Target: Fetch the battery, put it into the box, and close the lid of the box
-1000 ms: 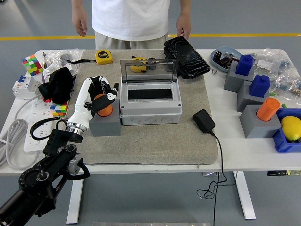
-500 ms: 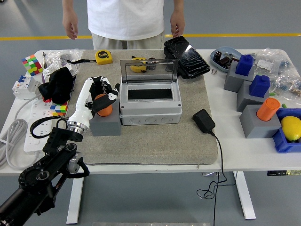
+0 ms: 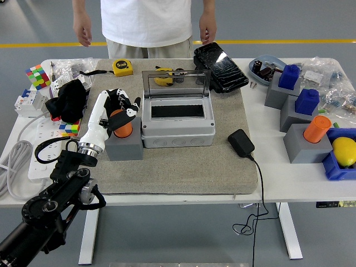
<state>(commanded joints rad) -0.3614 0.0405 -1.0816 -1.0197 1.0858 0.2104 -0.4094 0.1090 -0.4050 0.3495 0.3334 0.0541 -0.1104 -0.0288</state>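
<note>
Orange battery (image 3: 120, 125): I see it standing upright in a grey holder block (image 3: 124, 146) on the left part of the mat, just beside the box's left wall.
Left hand (image 3: 119, 108): my white-shelled hand sits on top of the battery; its fingers (image 3: 129, 112) are curled around the battery's upper end, pinching it.
Left arm: black links come in from the lower left corner and rise over the table edge to the white forearm.
Right hand: I have no sight of it from this camera.
Box (image 3: 177, 123): grey, in the middle of the mat, with a dark rectangular opening on top.
Lid (image 3: 176, 83): clear, hinged at the far side, standing up open.
Mat (image 3: 183, 167): a beige pad covering the middle of the white table (image 3: 289, 178); the box and the holder block both rest on it.
Black adapter (image 3: 241, 142): on the mat's right edge, near the box, its cord running off the near edge of the table.
Yellow tape measure (image 3: 123, 67): at the far left of the mat, well apart from my hand.
Right side: grey blocks carrying blue pieces (image 3: 289, 76) and an orange cylinder (image 3: 317, 128), well apart from the box.
Person (image 3: 146, 25): standing at the far side in a white shirt, both hands hanging at the sides, touching nothing on the table.
</note>
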